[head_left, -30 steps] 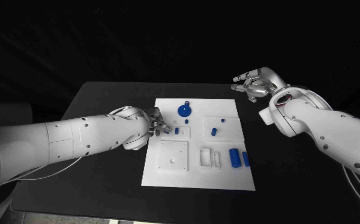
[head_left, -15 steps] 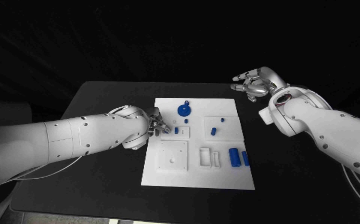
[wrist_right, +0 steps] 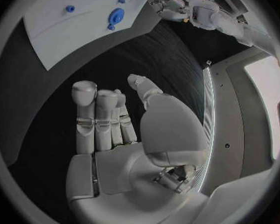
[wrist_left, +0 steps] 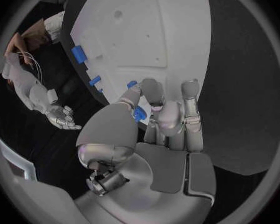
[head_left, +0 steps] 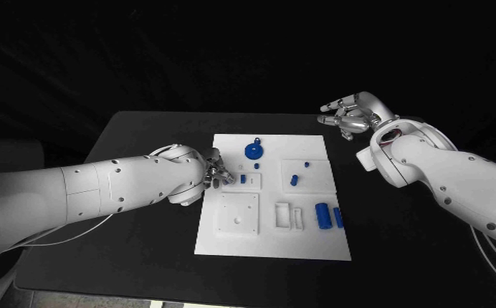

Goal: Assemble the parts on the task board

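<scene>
In the middle of the black bench [head_left: 145,136] lies the white task board [head_left: 271,200], and everything else is placed here against it. Near the board's far edge sits a round blue disc part [head_left: 253,152], with a tiny blue piece [head_left: 255,141] just beyond it. Toward the board's centre, a raised white block [head_left: 299,175] carries a short blue peg [head_left: 294,180] and a smaller blue stud [head_left: 307,167]. Beside that block a small blue piece [head_left: 243,178] stands in another white holder. At the board's right side, nearer the robot, two blue cylinders [head_left: 322,215] lie side by side, touching or nearly so. To the left of them stand open white frames [head_left: 288,216] with nothing visible inside, and further left a square white plate [head_left: 239,214] with a small hole in it.

The left hand [head_left: 210,172] rests at the board's left edge; in its wrist view its fingers [wrist_left: 151,92] are curled down onto the board and a small blue part [wrist_left: 139,114] is pinched between thumb and finger. The right hand [head_left: 351,116] hovers beyond the board's far right corner, clear of it, fingers loosely curled with nothing in them.
</scene>
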Tool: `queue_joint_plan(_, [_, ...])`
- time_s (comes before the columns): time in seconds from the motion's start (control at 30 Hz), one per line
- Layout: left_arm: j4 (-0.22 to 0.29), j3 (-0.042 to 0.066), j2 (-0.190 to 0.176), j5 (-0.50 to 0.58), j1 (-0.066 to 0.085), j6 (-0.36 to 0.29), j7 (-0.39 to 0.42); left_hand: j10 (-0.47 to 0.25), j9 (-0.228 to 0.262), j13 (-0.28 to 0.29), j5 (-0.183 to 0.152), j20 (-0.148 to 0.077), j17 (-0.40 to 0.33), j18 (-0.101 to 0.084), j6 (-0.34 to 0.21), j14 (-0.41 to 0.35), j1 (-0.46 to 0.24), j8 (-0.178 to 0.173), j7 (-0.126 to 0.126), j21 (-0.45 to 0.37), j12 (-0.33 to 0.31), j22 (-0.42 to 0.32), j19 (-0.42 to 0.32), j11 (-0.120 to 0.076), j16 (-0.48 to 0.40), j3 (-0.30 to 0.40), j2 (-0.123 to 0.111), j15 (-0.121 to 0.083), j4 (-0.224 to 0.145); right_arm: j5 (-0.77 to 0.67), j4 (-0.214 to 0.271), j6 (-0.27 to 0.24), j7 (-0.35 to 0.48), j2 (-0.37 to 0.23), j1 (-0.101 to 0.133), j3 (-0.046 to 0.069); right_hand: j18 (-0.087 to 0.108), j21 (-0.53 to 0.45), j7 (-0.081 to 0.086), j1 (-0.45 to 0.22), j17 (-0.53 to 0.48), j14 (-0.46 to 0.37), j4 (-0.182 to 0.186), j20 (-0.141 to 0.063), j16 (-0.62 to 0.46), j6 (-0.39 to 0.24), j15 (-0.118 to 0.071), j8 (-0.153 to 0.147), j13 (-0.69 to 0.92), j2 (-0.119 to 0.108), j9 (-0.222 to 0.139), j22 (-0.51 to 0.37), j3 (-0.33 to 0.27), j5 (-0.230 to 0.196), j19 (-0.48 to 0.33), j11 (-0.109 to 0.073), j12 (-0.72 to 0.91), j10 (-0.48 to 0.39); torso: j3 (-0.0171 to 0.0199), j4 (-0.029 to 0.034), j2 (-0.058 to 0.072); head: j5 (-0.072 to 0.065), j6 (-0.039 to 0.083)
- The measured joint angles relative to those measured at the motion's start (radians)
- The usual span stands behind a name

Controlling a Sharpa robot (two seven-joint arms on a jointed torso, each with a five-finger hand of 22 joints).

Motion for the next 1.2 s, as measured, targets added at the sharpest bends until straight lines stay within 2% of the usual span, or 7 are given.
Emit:
queue_joint_plan(0.6, [-0.025, 0.001, 0.022, -0.001, 0.002, 0.02, -0.009, 0.004, 0.003, 0.004, -0.012, 0.0, -0.003, 0.0, 0.004, 0.0, 0.001, 0.004, -0.004, -0.004, -0.004, 0.0, 0.0, 0.004, -0.004, -0.006, 0.001, 0.001, 0.004, 0.0, -0.001, 0.0, 0.0, 0.003, -0.002, 0.0, 0.0, 0.0, 0.0, 0.0, 0.0, 0.0, 0.0, 0.0, 0.0, 0.0, 0.0, 0.0, 0.0, 0.0, 0.0, 0.0, 0.0, -0.001, 0.0, 0.0, 0.0, 0.0, 0.0005, -0.0019, 0.0, 0.001, 0.002])
queue_joint_plan(0.73, [-0.033, 0.002, 0.027, 0.0, 0.004, 0.033, -0.009, 0.006, 0.006, 0.004, -0.024, 0.0, -0.007, 0.0, 0.006, 0.001, 0.001, 0.004, -0.005, -0.008, -0.007, 0.0, 0.0, 0.006, -0.009, -0.007, 0.001, 0.002, 0.004, 0.0, -0.002, 0.0, 0.0, 0.003, -0.002, 0.0, 0.0, 0.0, 0.0, 0.0, 0.0, 0.0, 0.0, 0.0, 0.0, 0.0, 0.0, 0.0, 0.0, 0.0, 0.0, 0.0, 0.0, -0.001, 0.0, 0.0, 0.0, 0.0, 0.0007, -0.0019, 0.0, 0.0, 0.002])
queue_joint_plan(0.87, [-0.042, 0.003, 0.033, 0.0, 0.007, 0.056, -0.01, 0.006, 0.009, 0.004, -0.032, -0.008, -0.009, 0.0, 0.006, 0.001, 0.004, 0.004, -0.006, -0.012, -0.01, 0.0, 0.0, 0.006, -0.011, -0.008, -0.002, 0.002, 0.005, 0.0, -0.003, 0.001, 0.0, 0.003, -0.003, 0.0, 0.0, 0.0, 0.0, 0.0, 0.0, 0.0, 0.003, 0.0, 0.0, 0.0, 0.0, 0.0, 0.0, 0.0, 0.0, 0.001, 0.003, 0.003, 0.0, 0.0, 0.0, 0.0, 0.0009, -0.0018, 0.0, -0.001, 0.002])
queue_joint_plan(1.2, [-0.067, 0.002, 0.051, 0.0, 0.024, 0.132, -0.016, 0.006, 0.008, 0.006, -0.04, -0.008, -0.013, 0.0, 0.006, -0.004, 0.011, 0.0, -0.006, -0.016, -0.014, 0.0, 0.0, 0.006, -0.015, -0.014, 0.002, 0.0, 0.003, 0.0, -0.005, 0.002, 0.0, 0.008, -0.008, 0.0, 0.0, 0.0, 0.0, 0.0, 0.0, 0.0, 0.003, 0.0, 0.0, 0.0, 0.0, 0.0, 0.0, 0.0, 0.0, 0.001, 0.003, 0.003, 0.0, 0.0, 0.0, 0.0, 0.0009, -0.0006, 0.0, 0.0, 0.0])
